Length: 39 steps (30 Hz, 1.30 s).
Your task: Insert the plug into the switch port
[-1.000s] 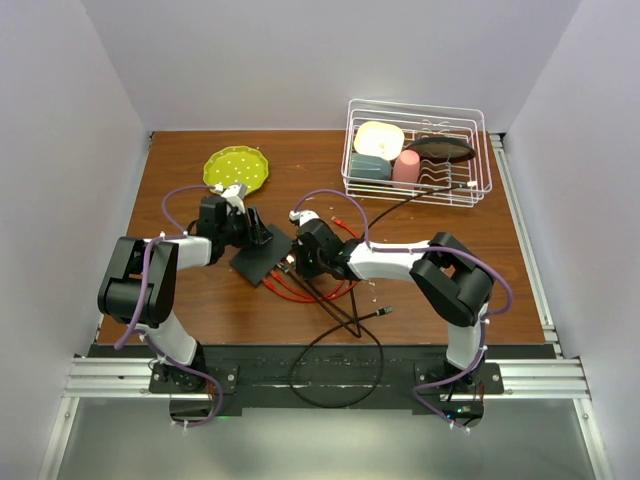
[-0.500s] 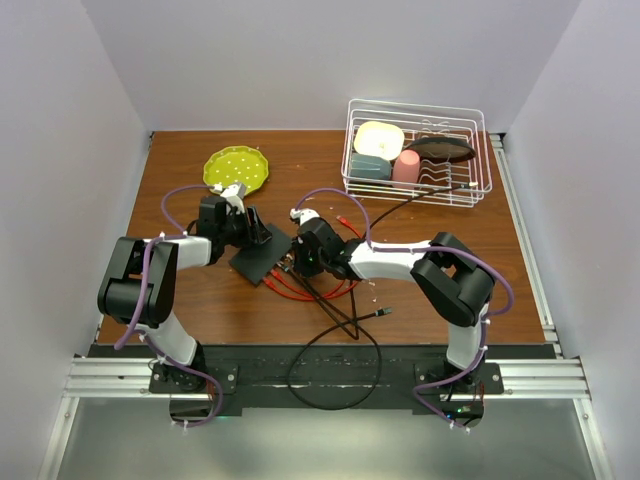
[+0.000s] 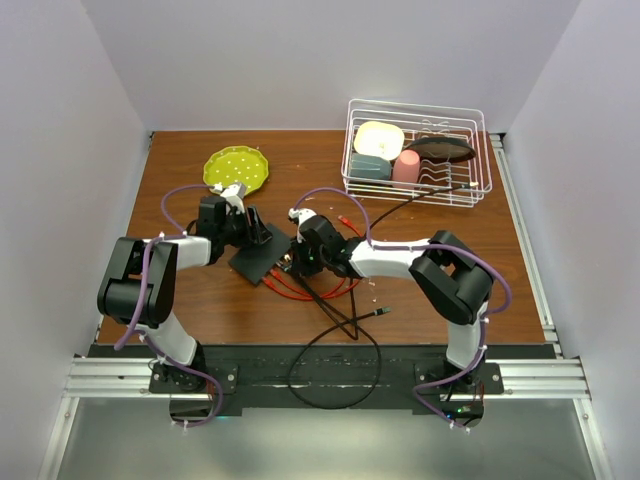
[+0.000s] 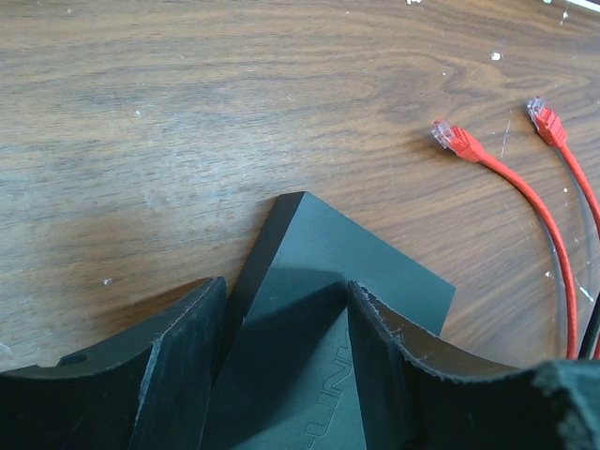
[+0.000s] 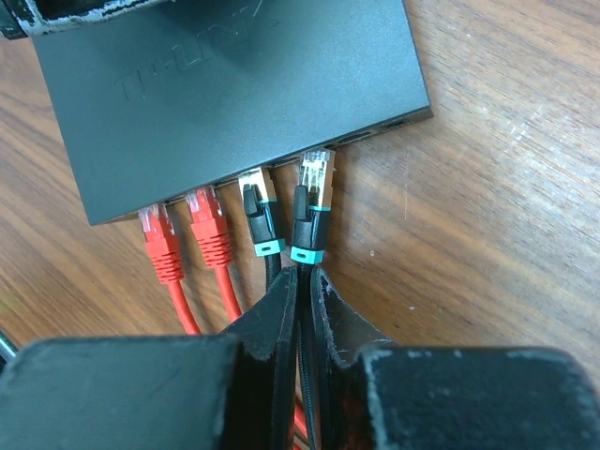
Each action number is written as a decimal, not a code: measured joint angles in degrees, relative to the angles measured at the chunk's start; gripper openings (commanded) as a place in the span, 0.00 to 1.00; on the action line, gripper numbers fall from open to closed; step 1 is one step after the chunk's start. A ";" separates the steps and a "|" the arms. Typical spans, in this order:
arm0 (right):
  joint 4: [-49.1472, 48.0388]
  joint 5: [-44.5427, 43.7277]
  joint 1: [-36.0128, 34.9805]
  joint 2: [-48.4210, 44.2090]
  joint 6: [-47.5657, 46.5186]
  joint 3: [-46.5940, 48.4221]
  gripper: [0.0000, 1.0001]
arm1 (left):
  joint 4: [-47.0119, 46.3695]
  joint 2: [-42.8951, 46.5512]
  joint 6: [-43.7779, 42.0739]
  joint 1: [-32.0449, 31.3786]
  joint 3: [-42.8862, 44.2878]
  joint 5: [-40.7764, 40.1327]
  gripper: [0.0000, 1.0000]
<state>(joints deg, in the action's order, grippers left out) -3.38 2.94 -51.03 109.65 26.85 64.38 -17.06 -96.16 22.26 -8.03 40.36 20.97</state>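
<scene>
The flat black switch [image 5: 225,84] lies on the table, its port row facing my right wrist. Two red plugs [image 5: 159,234] and a black teal-banded plug [image 5: 256,211] sit in ports. My right gripper [image 5: 305,281] is shut on the black cable just behind a second teal-banded plug [image 5: 312,202]. That plug's gold tip is at the mouth of the switch port [image 5: 319,157] and shows more metal than its neighbour. My left gripper [image 4: 281,300] is open, its fingers [image 4: 178,347] astride the switch's far corner [image 4: 309,244]. In the top view the grippers flank the switch [image 3: 258,262].
Two loose red plugs [image 4: 450,139] lie beyond the switch. Red and black cables [image 3: 330,300] loop across the table toward the front edge. A yellow-green plate [image 3: 236,168] lies at the back left. A white dish rack [image 3: 480,165] with dishes stands at the back right.
My right gripper has shifted slightly left and toward the switch with the cable in it. The left arm and the switch have not visibly moved.
</scene>
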 measured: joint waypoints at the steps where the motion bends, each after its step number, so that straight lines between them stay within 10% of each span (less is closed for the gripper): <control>1: -0.11 0.15 0.04 0.15 -0.39 0.00 0.00 | 0.00 0.02 -0.28 0.00 -0.02 0.11 0.60; 39: 3.48 11.56 2.89 0.83 -16.55 0.52 0.00 | -21.27 -3.06 -0.48 0.79 -7.13 13.22 0.71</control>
<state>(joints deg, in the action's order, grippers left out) 0.10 14.50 -48.14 110.48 10.31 64.90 -38.33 -99.22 21.78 -7.25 33.23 34.20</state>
